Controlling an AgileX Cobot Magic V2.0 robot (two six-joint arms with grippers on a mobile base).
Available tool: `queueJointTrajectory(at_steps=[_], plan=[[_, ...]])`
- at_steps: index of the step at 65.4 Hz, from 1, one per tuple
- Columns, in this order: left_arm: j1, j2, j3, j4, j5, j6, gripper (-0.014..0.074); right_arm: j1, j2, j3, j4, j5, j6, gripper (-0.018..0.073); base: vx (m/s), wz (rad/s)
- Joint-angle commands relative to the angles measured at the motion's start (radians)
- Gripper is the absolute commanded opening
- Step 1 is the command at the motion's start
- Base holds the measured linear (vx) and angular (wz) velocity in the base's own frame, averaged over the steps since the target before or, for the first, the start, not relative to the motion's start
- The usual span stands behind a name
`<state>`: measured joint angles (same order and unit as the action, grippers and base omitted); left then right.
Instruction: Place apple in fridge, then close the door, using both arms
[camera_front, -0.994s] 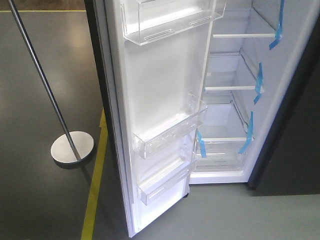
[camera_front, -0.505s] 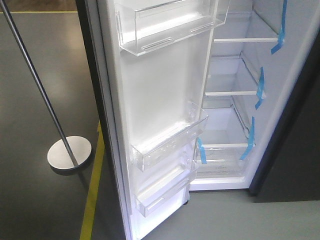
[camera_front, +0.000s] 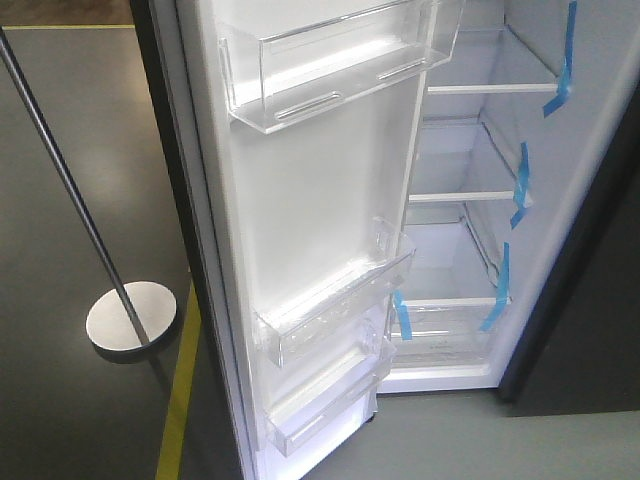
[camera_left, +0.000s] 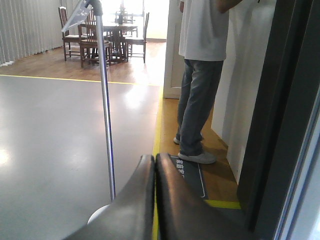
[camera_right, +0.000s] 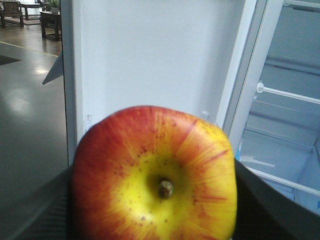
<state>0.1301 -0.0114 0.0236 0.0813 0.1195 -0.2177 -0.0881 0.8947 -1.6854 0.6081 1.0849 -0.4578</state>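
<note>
The fridge (camera_front: 470, 200) stands open, its white interior showing glass shelves and blue tape strips. Its door (camera_front: 310, 200) is swung wide towards me, white inside with clear plastic bins. My right gripper (camera_right: 155, 195) is shut on the apple (camera_right: 155, 175), red with a yellow patch round the stem, which fills the lower right wrist view; the door's white inside (camera_right: 150, 55) and the fridge shelves (camera_right: 285, 95) lie behind it. My left gripper (camera_left: 154, 162) is shut and empty, its fingers pressed together, left of the door's dark edge (camera_left: 280, 115). Neither gripper shows in the front view.
A metal pole on a round base (camera_front: 128, 318) stands on the dark floor left of the door, and shows in the left wrist view (camera_left: 105, 100). A yellow floor line (camera_front: 180, 400) runs by the door. A person (camera_left: 200, 75) stands beyond it. A dark unit (camera_front: 590, 300) adjoins the fridge's right.
The front view has moved closer to the fridge: the door and its bins now look larger and lower-left in frame, and the pole base has shifted left.
</note>
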Motion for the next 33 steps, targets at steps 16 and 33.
queueJointTrajectory(at_steps=[16, 33], plan=[[0.0, -0.015, -0.017, -0.009, -0.071, -0.005, -0.0006, -0.003, 0.005, -0.02, 0.025, -0.079, -0.004, 0.0223, 0.06, -0.03], [0.0, -0.015, -0.017, -0.009, -0.071, -0.005, -0.0006, -0.003, 0.005, -0.02, 0.025, -0.079, -0.004, 0.0223, 0.05, -0.02]])
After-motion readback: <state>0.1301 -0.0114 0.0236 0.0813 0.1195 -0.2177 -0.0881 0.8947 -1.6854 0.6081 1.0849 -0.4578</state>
